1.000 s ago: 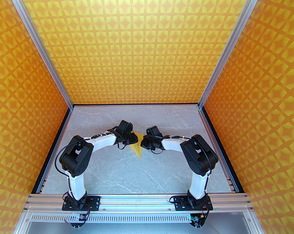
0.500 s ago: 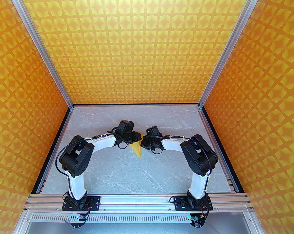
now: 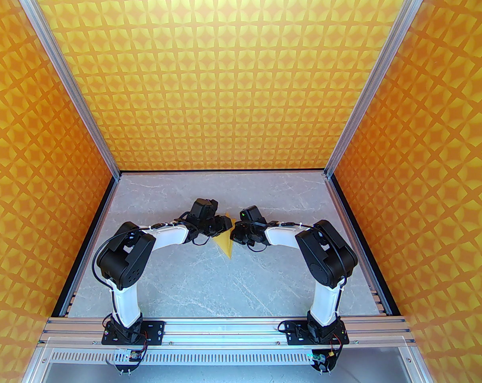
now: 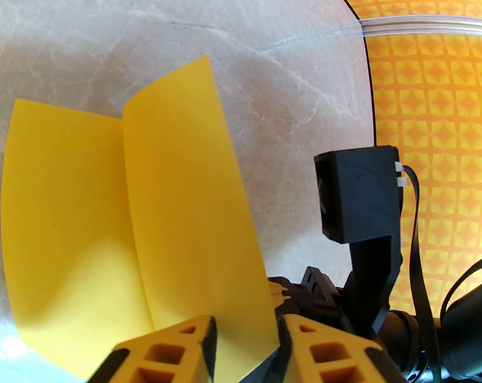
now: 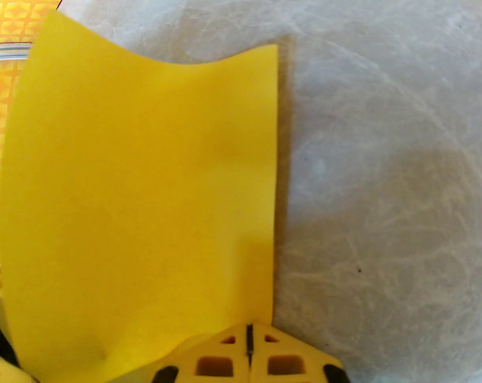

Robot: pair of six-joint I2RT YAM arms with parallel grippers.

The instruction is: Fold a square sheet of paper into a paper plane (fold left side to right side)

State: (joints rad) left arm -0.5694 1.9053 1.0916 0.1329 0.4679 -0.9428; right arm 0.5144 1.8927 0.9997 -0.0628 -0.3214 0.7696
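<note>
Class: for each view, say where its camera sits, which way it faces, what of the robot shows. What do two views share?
Top external: above, behind, facing down on the grey marble table; left arm, right arm.
Left wrist: on that wrist, facing the thin yellow paper sheet past the left tool, open.
Right wrist: likewise, past the right tool, shut.
Shared: the sheet.

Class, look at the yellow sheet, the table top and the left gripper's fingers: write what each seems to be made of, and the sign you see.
The sheet: thin matte paper, it curves and holds a crease. The table top: grey, white-veined, glossy, marble or a marble-look laminate. The left gripper's fingers: yellow plastic, matte, hollow lattice cells, perhaps printed.
</note>
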